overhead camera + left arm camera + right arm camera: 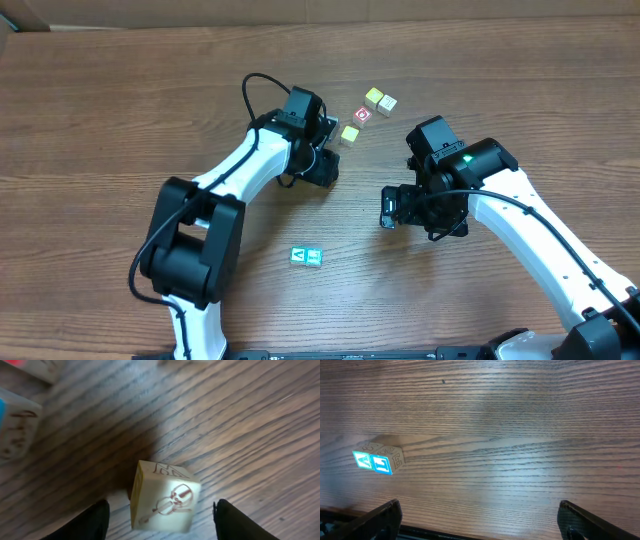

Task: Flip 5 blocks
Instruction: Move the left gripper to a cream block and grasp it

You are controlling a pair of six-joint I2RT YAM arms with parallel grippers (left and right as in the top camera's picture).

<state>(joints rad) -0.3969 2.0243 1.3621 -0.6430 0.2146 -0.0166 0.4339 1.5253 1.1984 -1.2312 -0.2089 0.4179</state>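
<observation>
Both angled downward, left hand (161,521) straddling block (165,497), right hand (480,521) spread wide

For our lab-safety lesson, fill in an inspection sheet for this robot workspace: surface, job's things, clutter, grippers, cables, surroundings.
Surface: wooden table, bare grain.
Job's things: two teal blocks side by side; red-faced block; yellowish pair; pale block with a red drawing.
Clutter: nothing seen.
Grippers: left gripper open, straddling the pale block without touching; right gripper open, empty.
Cables: black cable loops off the left arm.
Surroundings: pale strip beyond the far edge, unidentifiable.
</observation>
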